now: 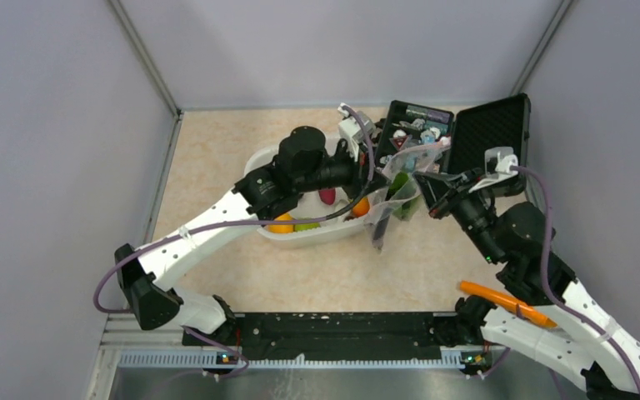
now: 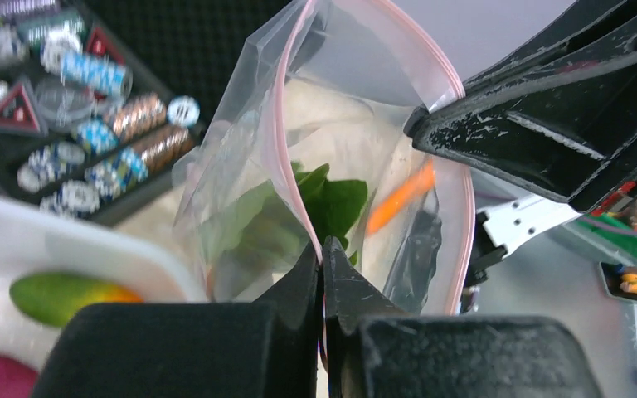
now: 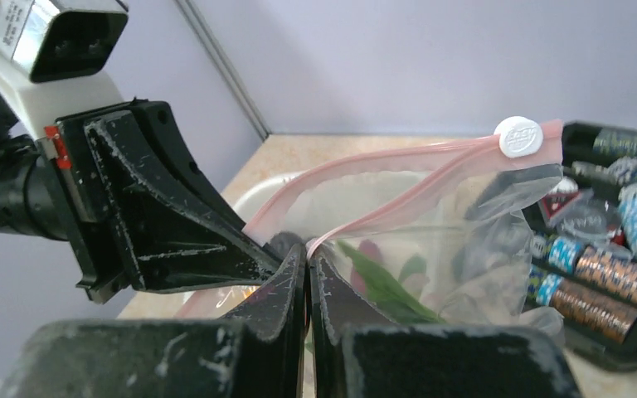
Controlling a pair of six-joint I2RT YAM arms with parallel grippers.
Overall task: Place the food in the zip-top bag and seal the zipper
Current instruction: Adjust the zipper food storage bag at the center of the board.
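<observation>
Pinching fully together, the left gripper [image 2: 323,249] has one lip of the zip-top bag [image 2: 357,116] clamped at its pink zipper [image 3: 398,157], with no gap between the fingers. The right gripper [image 3: 307,253] is likewise closed tight on the opposite lip, its tips almost meeting the left's. Between them the bag hangs in the air just off the right end of the white tub [image 1: 300,236], its mouth parted and a white slider [image 3: 518,135] at the strip's far end. A green leafy piece [image 2: 332,199] sits inside the bag. In the tub lie an orange fruit [image 1: 282,223], a green fruit [image 1: 307,226] and a dark red piece [image 1: 327,196]. Behind and right of the tub, an open black case [image 1: 475,125] holds chips. Tub and case rest on a beige tabletop [image 1: 217,150], enclosed by pale grey walls [image 1: 50,125].
</observation>
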